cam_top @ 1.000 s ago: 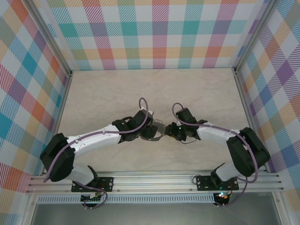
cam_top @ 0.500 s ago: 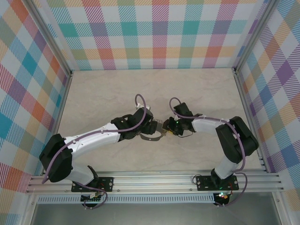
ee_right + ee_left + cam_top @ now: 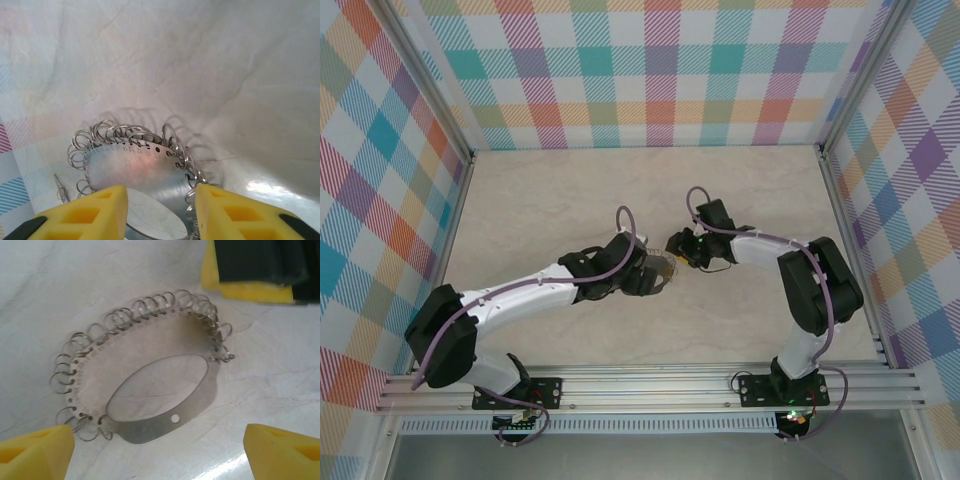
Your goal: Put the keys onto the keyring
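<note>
1 × pale marbled bench [image 3: 540, 200], enclosed by 3 pastel plaid wall panels [image 3: 650, 80].
1 × keyring [image 3: 150, 427]: silver metal plate with an oval cut-out, edged with small wire rings, lying on the bench between the claws. There are over twenty rings, too overlapped for an exact count.
2 × yellow-tipped claws: left claw [image 3: 157, 447] spread wide astride the plate; right claw [image 3: 161, 212] part open, gripping nothing, its fingertips cut off by the frame edge.
</note>
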